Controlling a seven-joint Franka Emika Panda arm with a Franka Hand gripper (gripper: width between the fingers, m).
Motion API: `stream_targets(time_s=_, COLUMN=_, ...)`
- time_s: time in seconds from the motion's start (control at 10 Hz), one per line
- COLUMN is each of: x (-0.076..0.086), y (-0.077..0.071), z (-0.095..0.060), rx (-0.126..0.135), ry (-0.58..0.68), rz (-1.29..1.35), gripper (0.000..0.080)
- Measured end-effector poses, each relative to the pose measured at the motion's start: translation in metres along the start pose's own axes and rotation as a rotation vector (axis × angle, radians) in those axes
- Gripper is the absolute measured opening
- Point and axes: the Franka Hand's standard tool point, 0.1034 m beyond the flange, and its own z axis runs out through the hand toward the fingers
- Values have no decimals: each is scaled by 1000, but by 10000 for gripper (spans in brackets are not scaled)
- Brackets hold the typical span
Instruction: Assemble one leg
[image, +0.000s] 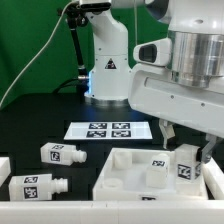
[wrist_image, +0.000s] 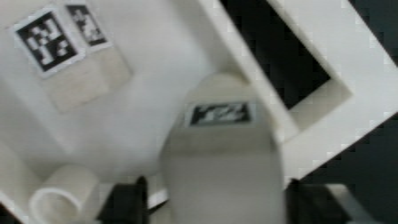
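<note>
Pincer (image: 187, 152) opening around tagged white leg (image: 186, 163) over white panel (image: 125, 172), tags unreadable, two legs nearby.

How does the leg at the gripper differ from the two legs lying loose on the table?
The leg at the gripper stands upright over the panel, between the gripper fingers; the loose legs lie on their sides on the table, untouched. All are white with square tags.

The arm (image: 185, 75) was glossy white with rounded grey-ringed joints; its white base (image: 108, 68) bore a black warning triangle, black cables trailing.
</note>
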Motion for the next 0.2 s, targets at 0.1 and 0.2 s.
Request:
stream_targets(time_s=0.1, x=1, y=-1, z=-9, rx=10, ry=5, rz=-13, gripper=581)
stream_targets(time_s=0.2, x=2, y=-1, z=-19, rx=21, ry=10, rz=-23, gripper=581)
